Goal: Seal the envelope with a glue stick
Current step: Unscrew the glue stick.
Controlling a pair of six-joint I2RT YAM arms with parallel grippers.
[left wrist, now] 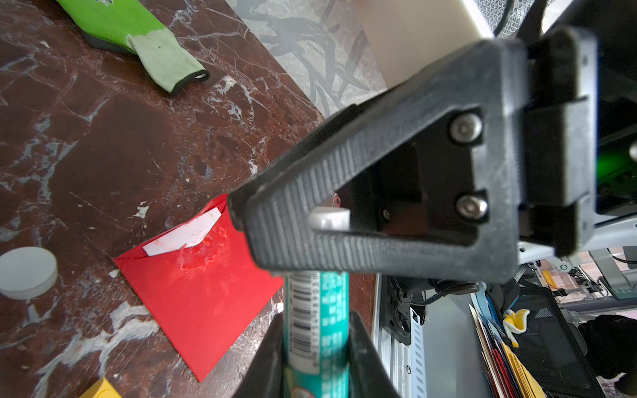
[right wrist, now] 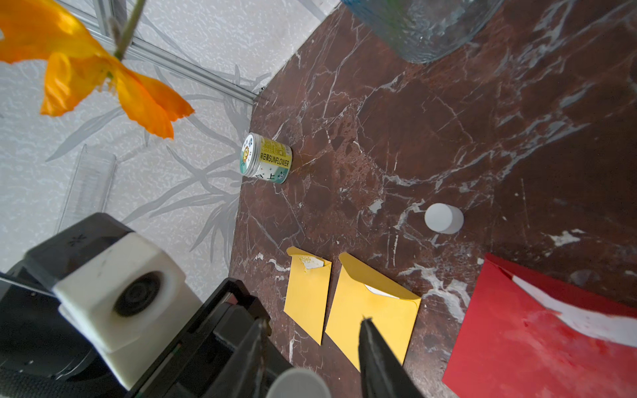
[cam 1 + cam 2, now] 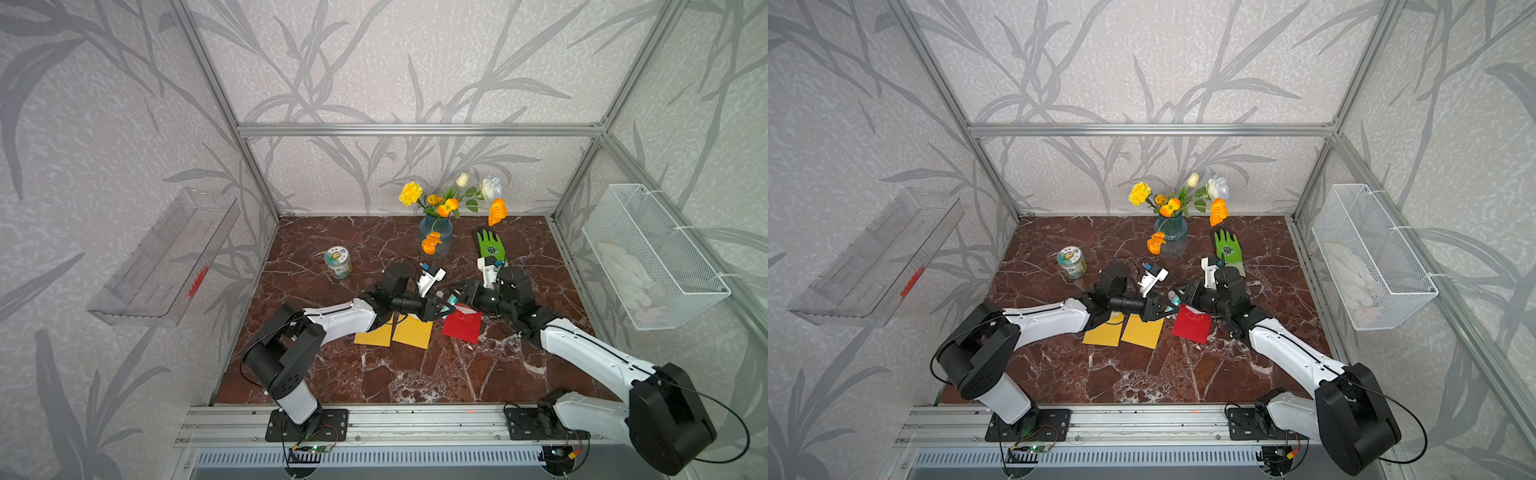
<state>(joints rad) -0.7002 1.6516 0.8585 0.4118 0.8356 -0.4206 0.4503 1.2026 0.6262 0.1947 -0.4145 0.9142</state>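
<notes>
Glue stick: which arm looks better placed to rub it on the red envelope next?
Left, probably. The left tool grips the glue stick, close to the red envelope, whose flap looks open. The right tool only straddles the stick's end, jaws apart. The cap lies on the table.

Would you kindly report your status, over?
Left gripper shut on glue stick. Right gripper straddling its white end, grip unclear. Cap off, on table. Red envelope open, unobstructed.

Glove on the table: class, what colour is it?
Bright green glove with a paler green cuff, black-edged; clearest in the left wrist view.
</notes>
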